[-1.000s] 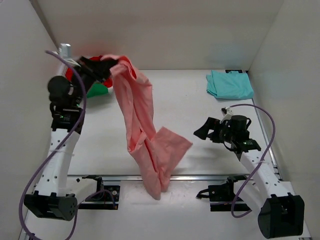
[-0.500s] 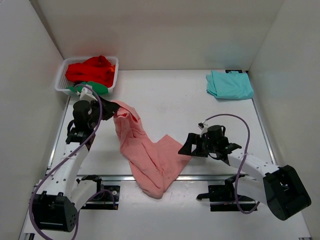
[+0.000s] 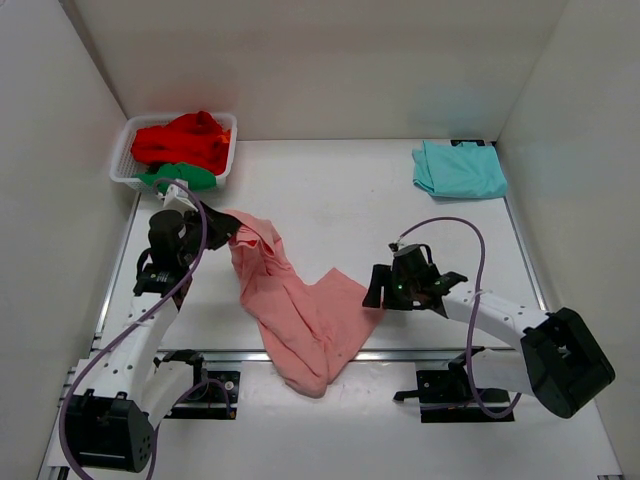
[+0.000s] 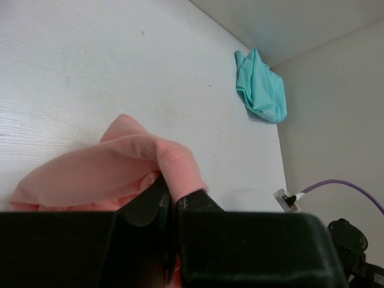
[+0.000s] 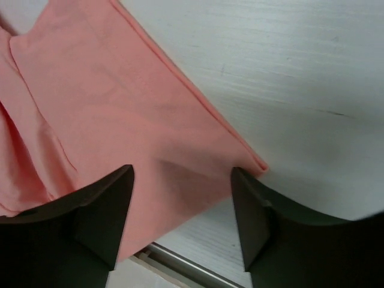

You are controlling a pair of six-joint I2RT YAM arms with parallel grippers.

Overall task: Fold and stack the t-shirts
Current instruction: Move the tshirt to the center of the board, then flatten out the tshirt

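Spread jaws are shown on the right gripper [image 5: 182, 180], and just below the gap lies the right-hand corner of the pink shirt [image 3: 300, 300]; no cloth is pinched there yet. Pressed jaws are shown on the left gripper [image 4: 171, 201], with a bunched fold of the same shirt's far end clamped between them and, it seems, held a little off the table [image 3: 350, 200].

From that pinch the shirt's long axis is laid diagonally, from the far left down toward the near edge, where its lowest part is draped over the metal rail [image 3: 420, 354] at the front. A broad flap is turned off to the right, and it is this flap's corner that is straddled by the right gripper. The right arm is judged the nearer one for that corner, so only a short drop and a closing are thought to be needed.

Bare white tabletop is seen to the right and beyond the shirt. A folded teal shirt [image 3: 460, 170] is placed at the far right corner, well apart. A white basket [image 3: 122, 160] holding a red shirt [image 3: 185, 140] and a green shirt [image 3: 180, 178] is set at the far left, near the left arm.
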